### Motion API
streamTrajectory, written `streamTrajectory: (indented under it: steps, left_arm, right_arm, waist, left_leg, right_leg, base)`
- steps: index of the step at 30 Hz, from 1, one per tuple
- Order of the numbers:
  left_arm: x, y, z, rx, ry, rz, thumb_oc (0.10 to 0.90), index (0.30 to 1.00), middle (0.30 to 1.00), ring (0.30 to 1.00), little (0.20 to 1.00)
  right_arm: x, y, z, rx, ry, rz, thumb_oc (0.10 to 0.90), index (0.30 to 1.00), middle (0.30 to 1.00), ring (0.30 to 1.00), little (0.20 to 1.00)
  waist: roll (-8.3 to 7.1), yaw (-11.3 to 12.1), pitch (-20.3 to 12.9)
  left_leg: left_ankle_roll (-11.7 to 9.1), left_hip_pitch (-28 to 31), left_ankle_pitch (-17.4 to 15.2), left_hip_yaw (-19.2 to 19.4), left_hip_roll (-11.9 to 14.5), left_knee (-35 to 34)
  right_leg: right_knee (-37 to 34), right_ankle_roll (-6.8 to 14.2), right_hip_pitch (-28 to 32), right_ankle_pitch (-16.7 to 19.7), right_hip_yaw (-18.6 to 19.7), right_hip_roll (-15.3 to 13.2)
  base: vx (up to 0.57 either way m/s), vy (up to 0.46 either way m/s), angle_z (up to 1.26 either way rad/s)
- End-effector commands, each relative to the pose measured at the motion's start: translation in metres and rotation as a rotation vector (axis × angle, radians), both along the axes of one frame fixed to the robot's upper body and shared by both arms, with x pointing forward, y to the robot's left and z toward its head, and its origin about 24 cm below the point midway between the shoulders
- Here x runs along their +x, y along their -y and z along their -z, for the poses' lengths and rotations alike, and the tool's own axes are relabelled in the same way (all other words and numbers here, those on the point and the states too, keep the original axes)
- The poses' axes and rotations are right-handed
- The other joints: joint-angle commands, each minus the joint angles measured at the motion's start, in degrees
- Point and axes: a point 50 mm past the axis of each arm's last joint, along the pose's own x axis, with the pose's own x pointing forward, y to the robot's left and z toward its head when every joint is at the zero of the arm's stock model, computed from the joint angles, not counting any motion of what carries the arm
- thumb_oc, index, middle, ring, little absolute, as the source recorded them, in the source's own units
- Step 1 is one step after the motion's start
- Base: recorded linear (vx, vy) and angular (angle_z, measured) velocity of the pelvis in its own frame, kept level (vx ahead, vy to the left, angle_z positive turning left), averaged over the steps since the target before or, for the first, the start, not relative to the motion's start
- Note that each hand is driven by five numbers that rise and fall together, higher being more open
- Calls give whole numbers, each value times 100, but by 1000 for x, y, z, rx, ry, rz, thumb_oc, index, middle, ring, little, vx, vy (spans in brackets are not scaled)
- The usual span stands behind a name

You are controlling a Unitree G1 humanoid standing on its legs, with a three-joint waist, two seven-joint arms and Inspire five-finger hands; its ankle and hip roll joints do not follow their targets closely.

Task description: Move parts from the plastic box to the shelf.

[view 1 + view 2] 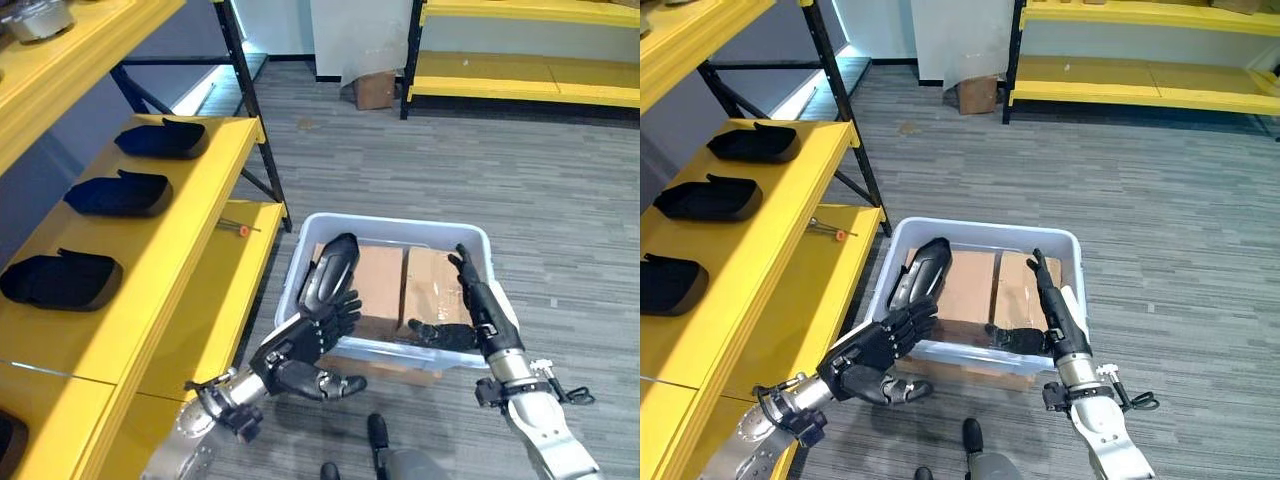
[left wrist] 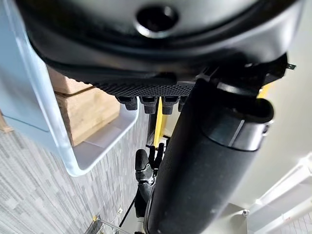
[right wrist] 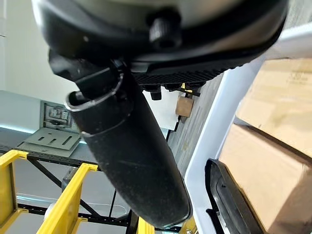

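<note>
Black parts (image 1: 118, 193) on yellow shelf (image 1: 190, 225)

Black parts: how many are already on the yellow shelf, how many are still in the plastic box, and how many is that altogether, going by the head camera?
Black parts on the yellow shelf: 3
Black parts in the plastic box: 1
Total: 4
A dark shape at the shelf's near corner is too cut off to identify, so it is not counted.
</note>
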Motion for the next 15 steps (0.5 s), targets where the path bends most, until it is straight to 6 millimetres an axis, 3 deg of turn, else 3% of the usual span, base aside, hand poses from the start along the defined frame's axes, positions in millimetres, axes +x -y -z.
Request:
streamTrajectory:
  steps: [1, 3, 6, 8, 11, 13, 15]
  left_arm:
    - [8, 6, -34, -130, 180, 15, 900, 1000, 1000, 1000, 1000]
    - [11, 6, -35, -127, 192, 3, 900, 1000, 1000, 1000, 1000]
    - [15, 8, -36, -137, 187, 21, 900, 1000, 1000, 1000, 1000]
    - [14, 9, -34, -137, 180, 39, 900, 1000, 1000, 1000, 1000]
    - [11, 10, -35, -136, 184, 55, 900, 1000, 1000, 1000, 1000]
    - [9, 9, -35, -139, 189, 57, 900, 1000, 1000, 1000, 1000]
    - [8, 6, -36, -142, 190, 44, 900, 1000, 1000, 1000, 1000]
  right_arm:
    - [8, -9, -51, -88, 291, -119, 900, 1000, 1000, 1000, 1000]
    - [10, -8, -55, -129, 315, -134, 900, 1000, 1000, 1000, 1000]
    - [13, -7, -62, -204, 362, -138, 900, 1000, 1000, 1000, 1000]
    - [14, -6, -66, -250, 388, -144, 900, 1000, 1000, 1000, 1000]
    - [11, -2, -73, -308, 406, -159, 900, 1000, 1000, 1000, 1000]
    - [12, 0, -75, -369, 422, -168, 900, 1000, 1000, 1000, 1000]
    - [15, -1, -77, -429, 438, -189, 900, 1000, 1000, 1000, 1000]
  waist:
    - [-56, -90, -345]
    - [-76, -83, -296]
    - [-58, -71, -208]
    - [3, -86, -180]
    - [81, -61, -140]
    - [108, 20, -112]
    - [107, 104, -112]
  left_leg:
    - [-182, -404, -13, 202, 470, 188]
    - [-170, -622, -143, 255, 429, 737]
    - [-211, -1030, 12, 429, 453, 1296]
    - [-269, -1133, 177, 655, 478, 975]
    - [-441, -1390, 717, 826, 543, 415]
    - [-547, -1582, 993, 715, 589, 204]
    - [-551, -1589, 978, 555, 576, 90]
  right_leg:
    - [751, 347, 138, -1024, -39, -436]
    - [847, 273, 104, -1056, -38, -460]
    - [909, 176, 136, -1073, -175, -437]
    - [903, 213, 212, -1110, -254, -415]
    - [782, 238, 453, -1190, -334, -348]
    - [731, 226, 627, -1276, -289, -289]
    - [730, 233, 736, -1348, -216, -272]
  base:
    - [11, -127, -3]
    - [-6, -110, -9]
    - [10, -85, -3]
    - [86, -11, 21]
    - [115, 36, 34]
    - [133, 52, 18]
    - [153, 53, 11]
